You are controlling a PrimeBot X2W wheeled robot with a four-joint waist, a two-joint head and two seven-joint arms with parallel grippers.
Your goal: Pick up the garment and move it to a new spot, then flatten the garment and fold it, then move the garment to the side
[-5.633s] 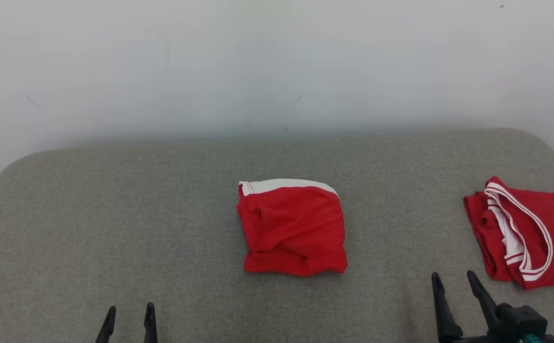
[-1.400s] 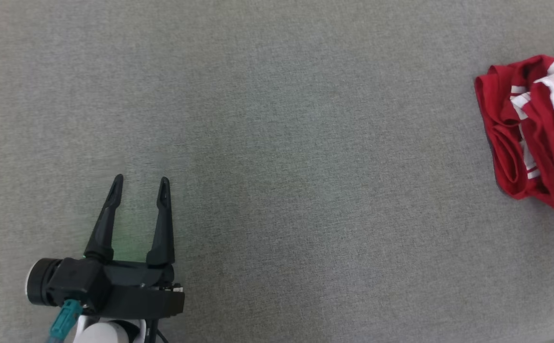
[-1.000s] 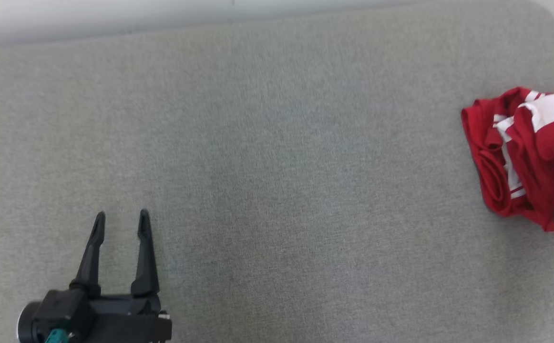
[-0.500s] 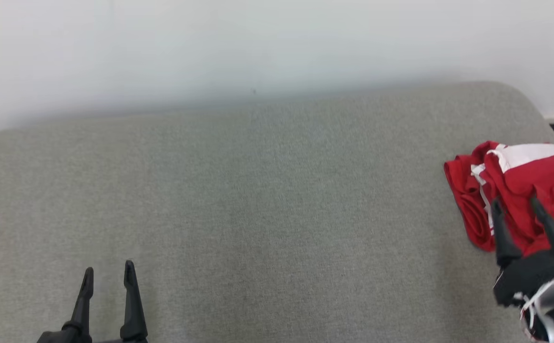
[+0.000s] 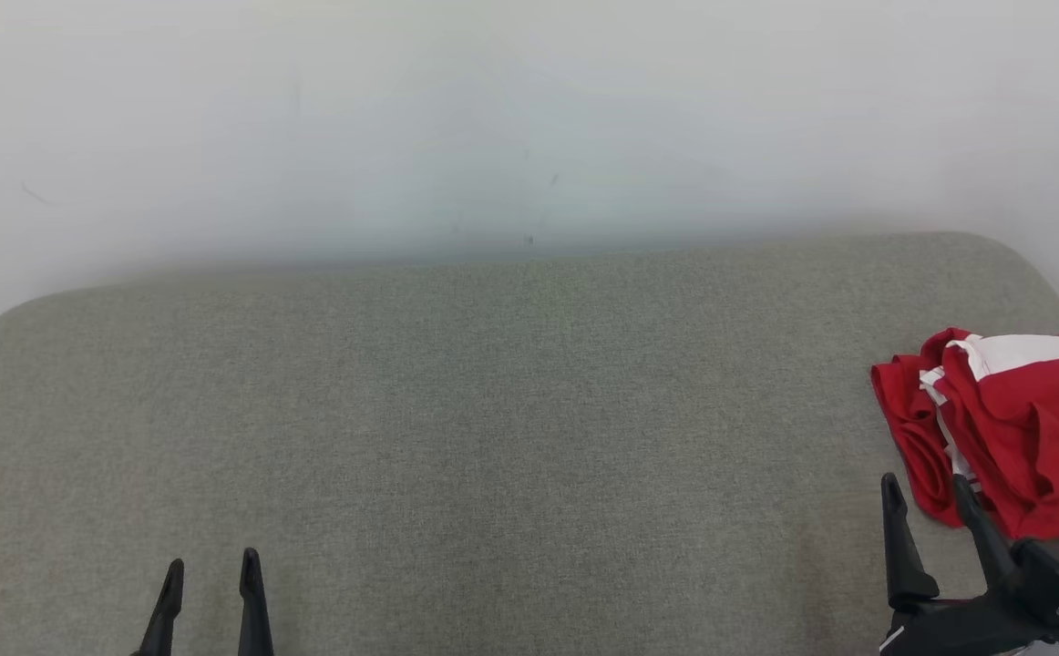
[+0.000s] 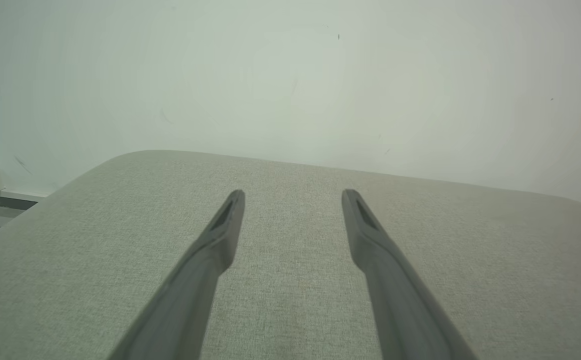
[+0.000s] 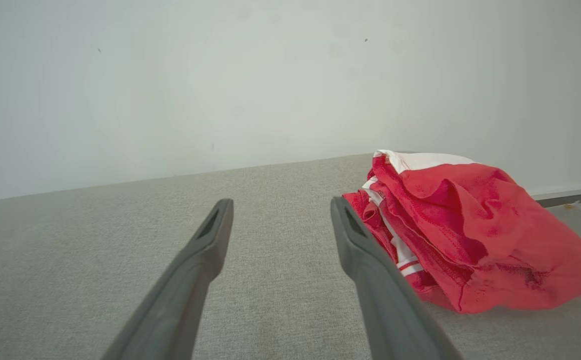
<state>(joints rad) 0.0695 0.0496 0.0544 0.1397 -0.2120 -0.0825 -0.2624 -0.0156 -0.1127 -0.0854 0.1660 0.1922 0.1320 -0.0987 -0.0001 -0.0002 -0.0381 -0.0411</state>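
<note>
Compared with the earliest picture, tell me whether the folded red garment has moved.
Yes: the garment went right, from the middle of the table to its right end, atop the striped jersey.

1. Grey fabric-covered table (image 5: 493, 410), woven texture, rounded far corners, far edge up against pale wall (image 5: 493, 118).
2. Red pile at right end of table, close to the far right corner.
3. Bottom layer: striped red garment (image 5: 908, 428), thin white trim, lying directly on the fabric, rolled edge facing table middle.
4. Top layer: folded red garment (image 5: 1040, 437), white band on far side, resting on the striped one, near hem drooping to the fabric in right wrist view.
</note>
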